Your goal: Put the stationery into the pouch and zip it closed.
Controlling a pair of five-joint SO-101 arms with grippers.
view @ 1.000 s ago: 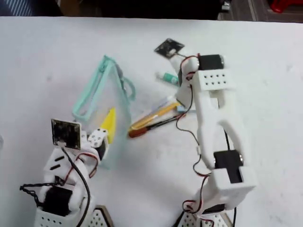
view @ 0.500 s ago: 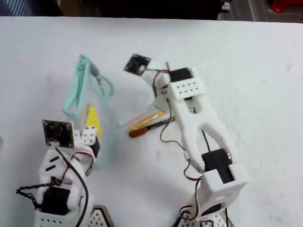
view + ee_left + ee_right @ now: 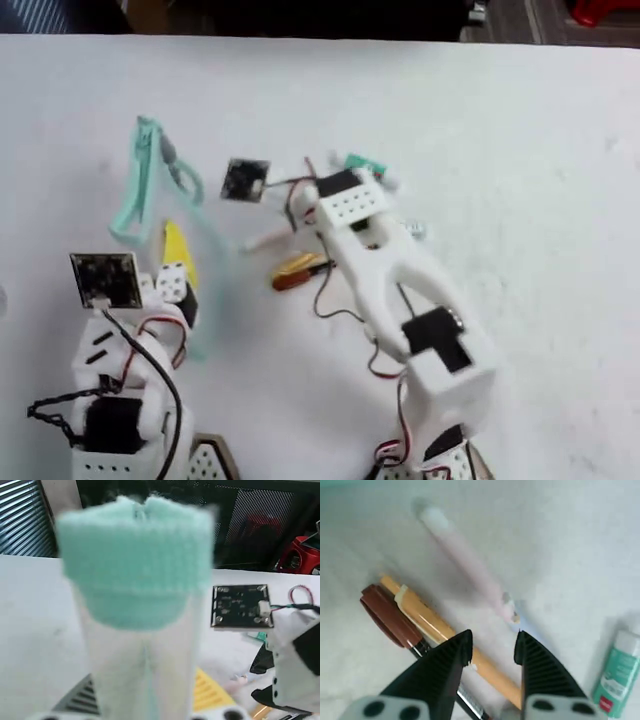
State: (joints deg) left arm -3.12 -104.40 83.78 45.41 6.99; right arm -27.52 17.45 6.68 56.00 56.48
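Observation:
A clear pouch with mint trim (image 3: 150, 185) stands tilted at the table's left. My left gripper (image 3: 180, 290) is shut on the pouch's near edge; in the left wrist view the mint end (image 3: 135, 565) looms close. My right gripper (image 3: 492, 642) hangs open, with nothing held, just above an orange pen (image 3: 430, 622). Beside that pen lie a brown marker (image 3: 385, 617) and a pale pink pen (image 3: 470, 570). These pens (image 3: 298, 270) lie on the table just right of the pouch.
A green glue stick (image 3: 365, 165) lies behind the right arm (image 3: 350, 205), also at the right wrist view's edge (image 3: 620, 672). The right arm's camera board (image 3: 240, 605) hangs close to the pouch. White table stretches away to the far right.
The left gripper has pulled the pouch leftward and turned it more upright. The right arm has swung left from beside the glue stick to above the pens.

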